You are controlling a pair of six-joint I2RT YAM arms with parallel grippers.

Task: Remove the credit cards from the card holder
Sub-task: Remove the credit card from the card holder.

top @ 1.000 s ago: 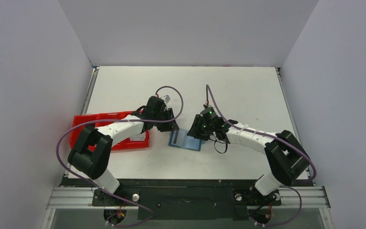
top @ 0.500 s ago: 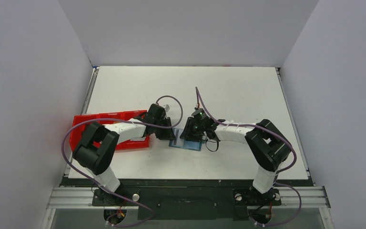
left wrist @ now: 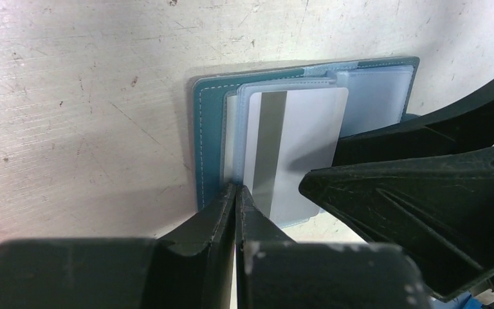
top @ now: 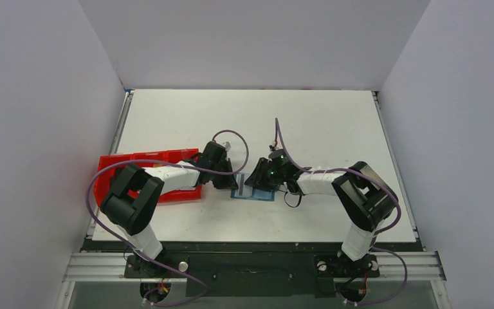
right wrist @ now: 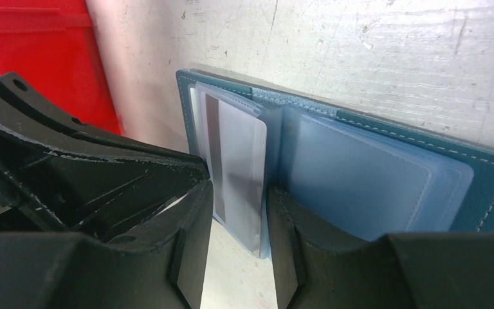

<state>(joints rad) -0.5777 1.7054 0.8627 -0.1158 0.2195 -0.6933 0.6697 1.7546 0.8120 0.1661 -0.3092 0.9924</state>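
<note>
The card holder (top: 255,192) lies open on the table, a teal-blue cover with clear sleeves (left wrist: 366,96). One of the credit cards (left wrist: 302,148), pale grey with a dark stripe, sits in the left sleeve (right wrist: 235,154). The pale edge of another card shows beneath the sleeve, at its left. My left gripper (left wrist: 237,188) is shut, its tips pressed together at the near left corner of that sleeve; nothing shows between them. In the top view it (top: 226,182) is at the holder's left edge. My right gripper (right wrist: 238,193) stands open over the holder (top: 258,182), one finger on each side of the card's near edge.
A red tray (top: 143,161) stands just left of the holder, under my left forearm, and its wall (right wrist: 38,51) shows in the right wrist view. The right gripper's fingers (left wrist: 392,187) fill the right of the left wrist view. White walls enclose the table.
My left gripper has come down to the holder's left edge and shut. My right gripper has shifted left onto the holder and narrowed slightly.
</note>
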